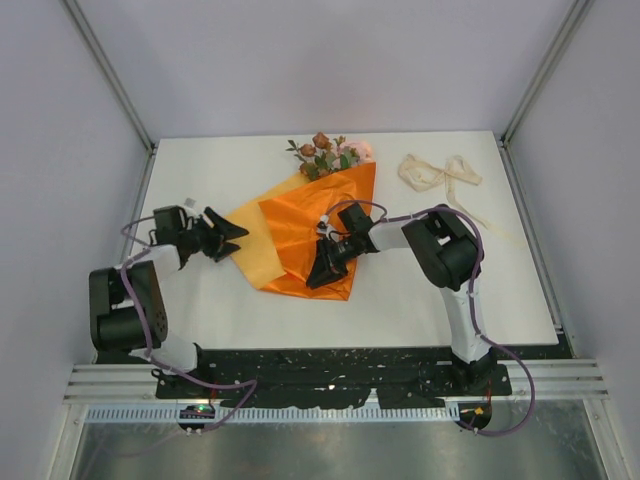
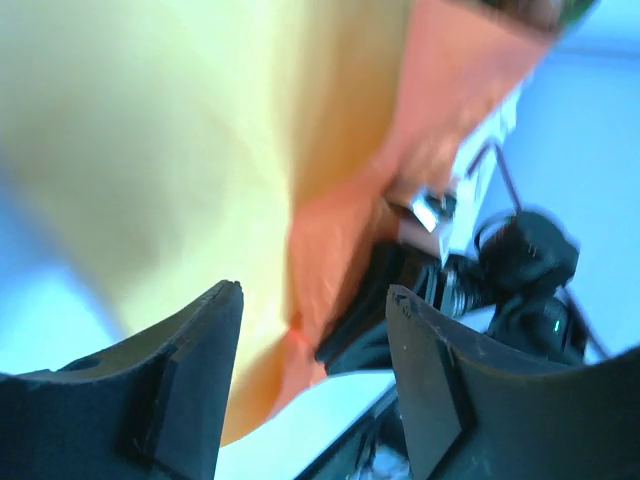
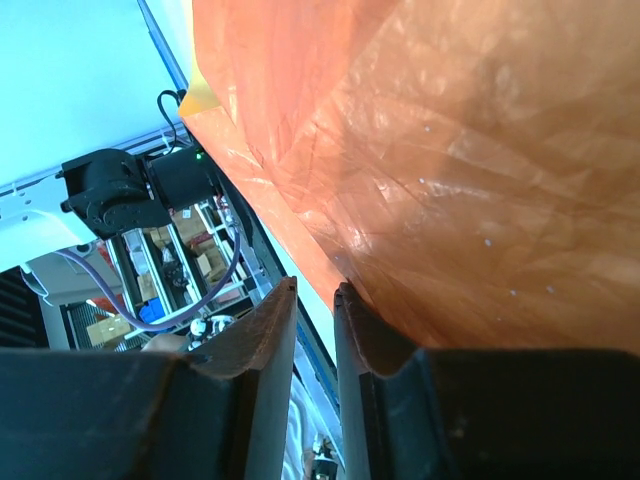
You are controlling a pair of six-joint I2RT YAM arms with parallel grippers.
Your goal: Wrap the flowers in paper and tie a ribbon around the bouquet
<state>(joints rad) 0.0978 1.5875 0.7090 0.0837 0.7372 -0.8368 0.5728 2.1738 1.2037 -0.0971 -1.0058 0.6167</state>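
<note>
1. On the white counter, middle: large bright orange crinkly paper sheet, folded over into a rough cone, wide end far, narrow end near.
2. Poking out of the wide far end: small bunch of flowers, with rust-brown and pale pink blooms and green leaves; stems hidden under the paper.
3. To the left of the cone: a paler orange-yellow flap of the same sheet, its reverse side up, spread flat towards the left arm.
4. Far right on the counter, well apart from the paper: long cream-white fabric ribbon, lying in loose loops with one tail trailing right and near.
5. Left pincer just beside the left edge of the pale flap, pointing right at it. From the left wrist: pincer wide, nothing between the fingers, the blurred pale paper beyond them.
6. Right pincer over the near, narrow end of the cone. From the right wrist: pincer narrow, a thin empty slit between the fingers.
7. Same view: orange paper filling the upper right, its edge meeting the tip of the right-hand finger; no paper visible inside the slit.
</note>
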